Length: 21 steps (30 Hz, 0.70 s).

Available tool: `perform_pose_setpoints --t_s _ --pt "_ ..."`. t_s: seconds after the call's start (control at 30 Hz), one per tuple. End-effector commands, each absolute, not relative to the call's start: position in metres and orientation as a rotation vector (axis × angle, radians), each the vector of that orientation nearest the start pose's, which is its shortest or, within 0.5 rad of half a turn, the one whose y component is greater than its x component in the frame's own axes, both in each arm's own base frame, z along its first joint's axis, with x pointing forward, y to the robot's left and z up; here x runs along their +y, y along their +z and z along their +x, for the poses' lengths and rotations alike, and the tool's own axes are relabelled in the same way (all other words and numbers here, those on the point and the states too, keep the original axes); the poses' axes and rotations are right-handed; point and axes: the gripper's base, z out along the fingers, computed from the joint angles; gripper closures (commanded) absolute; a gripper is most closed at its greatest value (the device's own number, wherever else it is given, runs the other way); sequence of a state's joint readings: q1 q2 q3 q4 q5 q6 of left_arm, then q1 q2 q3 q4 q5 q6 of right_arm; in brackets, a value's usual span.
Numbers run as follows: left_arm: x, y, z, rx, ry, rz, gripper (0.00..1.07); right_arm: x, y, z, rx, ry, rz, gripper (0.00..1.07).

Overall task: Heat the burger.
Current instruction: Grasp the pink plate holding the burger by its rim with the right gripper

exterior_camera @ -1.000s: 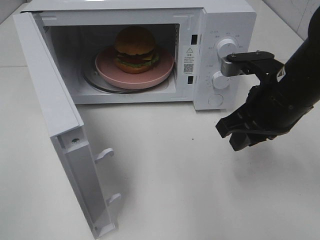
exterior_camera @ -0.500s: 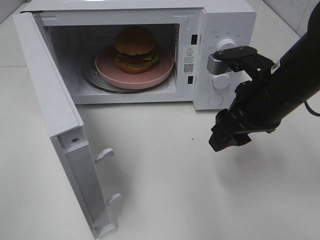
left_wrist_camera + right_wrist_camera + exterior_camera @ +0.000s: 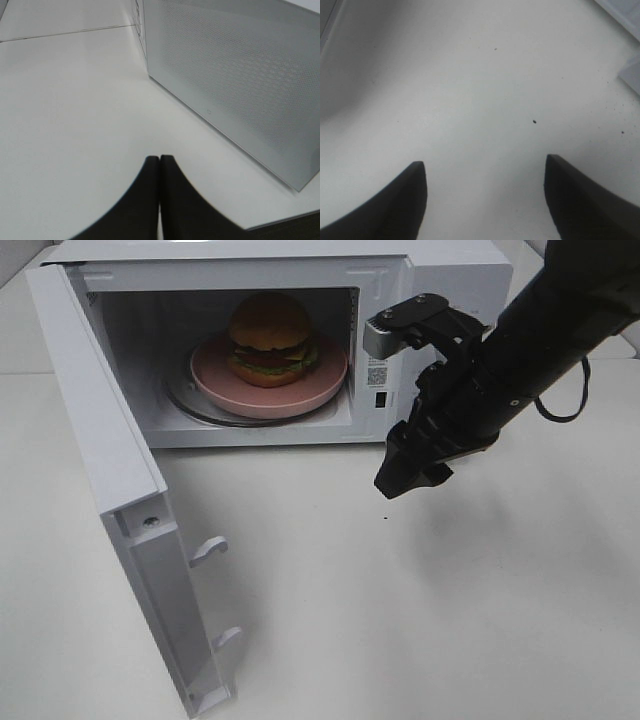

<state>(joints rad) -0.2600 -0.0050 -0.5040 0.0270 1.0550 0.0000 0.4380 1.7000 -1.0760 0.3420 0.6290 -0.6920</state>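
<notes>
Furthest left, the microwave's door (image 3: 100, 450) stands swung wide open, its latch hooks (image 3: 208, 550) pointing out over the worktop (image 3: 380, 620). My left claw (image 3: 159, 158) is out of the high view. Its own camera shows its two fingers pressed together with nothing between them, low over the worktop and near a perforated white panel (image 3: 240, 85) that I take to be the outer face of that door. Inside the microwave (image 3: 440, 270) the burger (image 3: 270, 338) sits upright on the pink plate (image 3: 215, 380), which rests on the turntable in the middle of the cavity. So I judge the step in hand is getting the plate out. To the right, my right claw (image 3: 408, 478) hangs in the air in front of the control panel, above bare worktop. Its fingers are spread wide apart and hold nothing, as its own camera confirms (image 3: 484, 162). My forearm hides the dials in the high view. Next, I think, my right claw needs to reach into the cavity and take hold of the pink plate.
</notes>
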Motion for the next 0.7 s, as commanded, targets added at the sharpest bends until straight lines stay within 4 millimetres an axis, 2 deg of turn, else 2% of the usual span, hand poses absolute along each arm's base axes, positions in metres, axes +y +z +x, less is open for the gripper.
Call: perform_pose_setpoints --t_s 0.03,0.1,0.3,0.37,0.47,0.53,0.67,0.7 --pt "0.004 0.279 -0.007 1.984 -0.131 0.256 1.06 0.169 0.21 0.302 2.38 0.254 -1.251 0.44" --pt "0.004 0.279 -0.007 1.984 -0.131 0.256 1.06 0.189 0.215 0.302 2.252 0.16 -1.39 0.44" --pt "0.004 0.279 -0.007 1.984 -0.131 0.256 1.06 0.209 0.223 0.299 2.109 0.064 -1.516 0.44" --pt "0.004 0.279 -0.007 1.984 -0.131 0.256 1.06 0.227 0.234 0.297 1.963 -0.013 -1.6 0.44" --pt "0.004 0.279 -0.007 1.984 -0.131 0.256 1.06 0.231 0.234 0.297 1.944 -0.022 -1.614 0.44" --pt "0.004 0.279 -0.007 1.984 -0.131 0.256 1.06 0.248 0.234 0.299 1.869 -0.068 -1.685 0.44" --pt "0.004 0.279 -0.007 1.984 -0.131 0.256 1.06 0.261 0.232 0.3 1.8 -0.117 -1.751 0.44" --pt "0.004 0.279 -0.007 1.984 -0.131 0.256 1.06 0.27 0.23 0.301 1.739 -0.168 -1.806 0.44"
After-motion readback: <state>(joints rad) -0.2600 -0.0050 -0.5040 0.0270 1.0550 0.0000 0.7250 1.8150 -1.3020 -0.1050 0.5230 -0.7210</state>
